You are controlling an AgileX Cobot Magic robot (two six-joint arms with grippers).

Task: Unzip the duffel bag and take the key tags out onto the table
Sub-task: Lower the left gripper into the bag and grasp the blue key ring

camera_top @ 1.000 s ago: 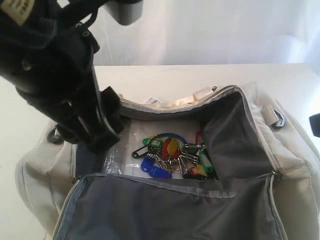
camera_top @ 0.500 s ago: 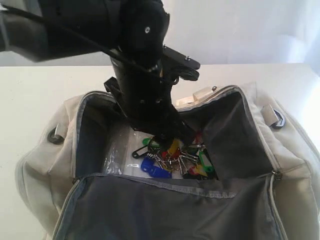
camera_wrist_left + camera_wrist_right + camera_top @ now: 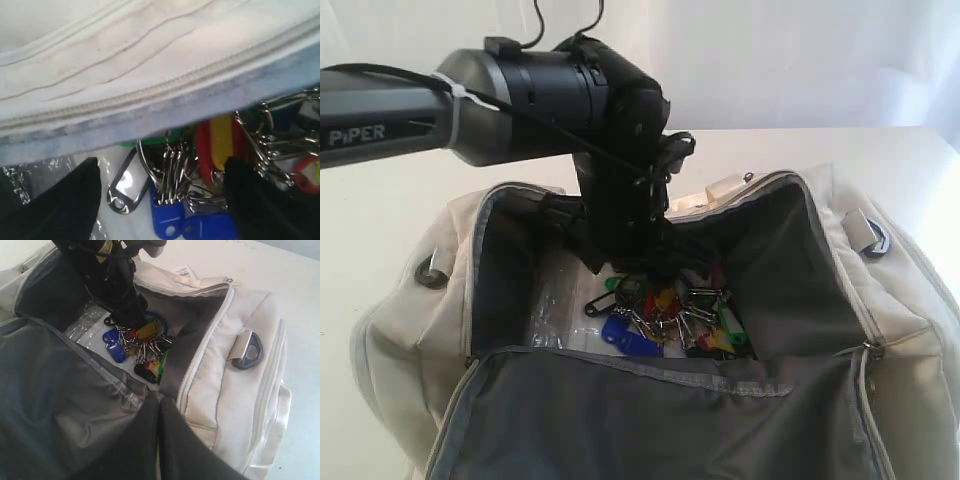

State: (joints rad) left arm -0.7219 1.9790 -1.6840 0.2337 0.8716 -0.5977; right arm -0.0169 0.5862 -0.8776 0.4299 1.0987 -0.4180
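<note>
The cream duffel bag (image 3: 890, 300) lies unzipped on the white table (image 3: 380, 200), its dark grey flap folded toward the front. The key tags (image 3: 665, 315) lie in a bunch on the bag's floor. My left gripper (image 3: 658, 272) reaches down into the opening right over them. In the left wrist view it (image 3: 160, 200) is open, one black finger (image 3: 70, 200) on either side of the tags (image 3: 200, 160), and it does not grip them. My right gripper (image 3: 161, 405) is shut with nothing visible in it, above the flap's zipper corner, apart from the tags (image 3: 137, 347).
A clear plastic sheet (image 3: 555, 310) lines the bag's floor beside the tags. A white barcode label (image 3: 183, 271) sticks up at the far rim. A black D-ring (image 3: 248, 351) with a webbing loop sits on the bag's right end. The black left arm (image 3: 520, 90) spans the bag's left half.
My left arm has swung from the bag's left rim to over the opening and lowered its gripper into the bag, down to the key tags. The bag and tags have not moved.
</note>
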